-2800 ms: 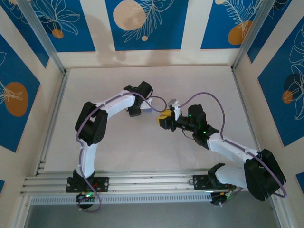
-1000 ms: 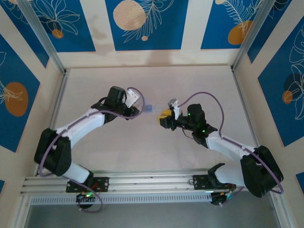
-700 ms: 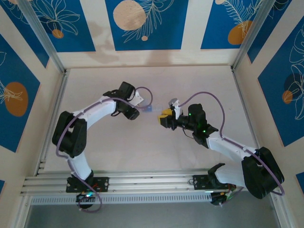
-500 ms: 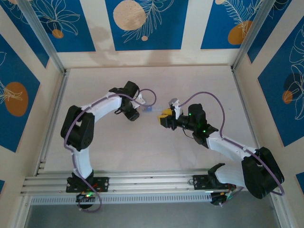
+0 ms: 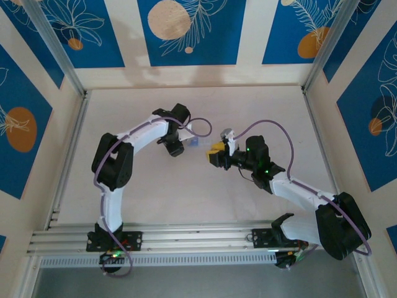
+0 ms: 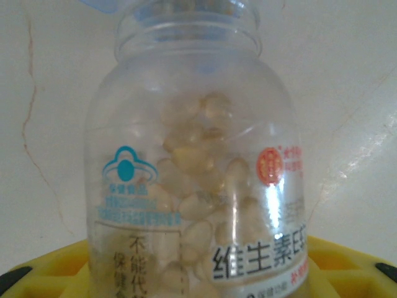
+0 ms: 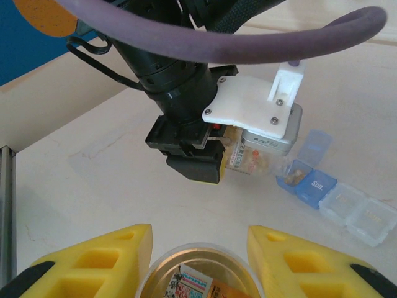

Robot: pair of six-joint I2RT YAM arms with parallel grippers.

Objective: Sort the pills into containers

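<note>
We see the left claw point(image 6: 198, 273) pinching a small round clear plastic vial point(image 6: 195, 155) between its yellow fingers point(image 6: 347, 264). The vial's neck points away from the wrist, toward something blue. Tan-beige pills point(image 6: 198, 211) lie heaped inside it behind printed labels.

From the right wrist, the vial sits low over the pale counter point(image 7: 93, 186), and its neck end shows below a white bracket. Just beside it lies the small flat rectangular pill box, part blue and part clear plastic point(image 7: 329, 195). The blue end compartment point(image 7: 296, 177) has its lid up and holds a few tan pieces; the clear compartments point(image 7: 363, 214) look closed.

The right claw point(image 7: 195, 264) is pressed onto a round gold-faced cap point(image 7: 195, 279), well short of the box. From above, both claws meet mid-counter, with the box between them.
</note>
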